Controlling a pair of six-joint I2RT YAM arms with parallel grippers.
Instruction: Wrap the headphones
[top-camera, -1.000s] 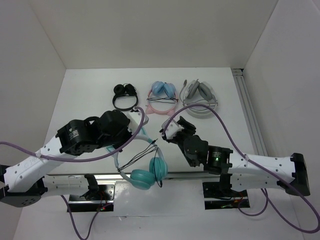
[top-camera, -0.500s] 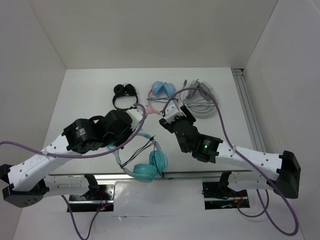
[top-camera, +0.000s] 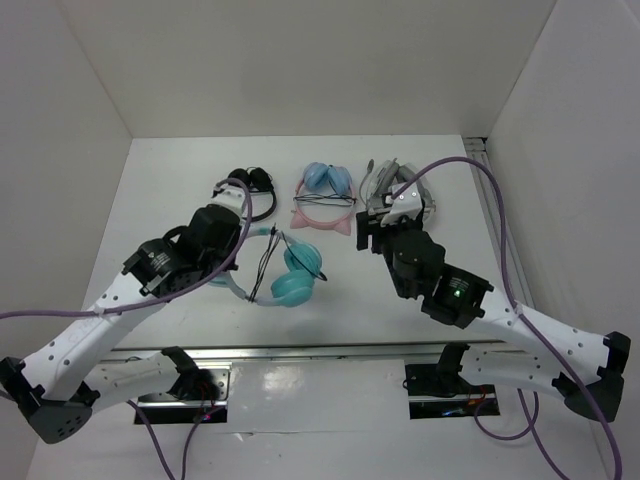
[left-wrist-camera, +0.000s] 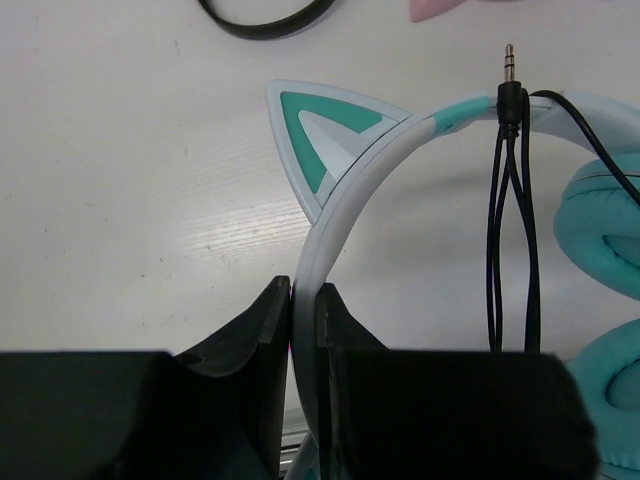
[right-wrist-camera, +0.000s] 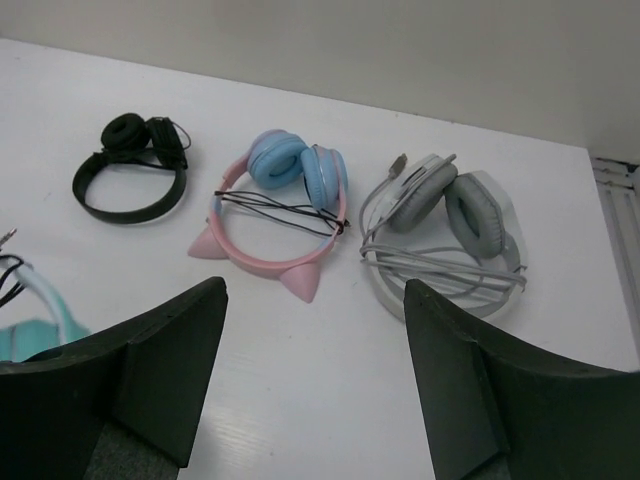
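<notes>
Left claw (left-wrist-camera: 305, 300) pinching pale headband of teal headphones (top-camera: 292, 284) held above the bench (top-camera: 170, 200), cable (left-wrist-camera: 509, 105) draping across band; right claw (right-wrist-camera: 315, 365) gaping empty, hovering well to their right.

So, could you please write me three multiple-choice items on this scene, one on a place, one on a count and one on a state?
1. Where does the left gripper grip the teal headphones?
A. the headband
B. an ear cup
C. the plug

2. How many pairs of headphones are in view?
A. two
B. three
C. four

3. How is the right gripper?
A. open and empty
B. shut on a cable
C. shut on an ear cup

Key: 1 A, it clamps the pale band beside a cat ear. 2 C, the black pair, pink pair and grey-white pair plus the teal one. 3 A, its jaws stand apart with nothing between.
</notes>
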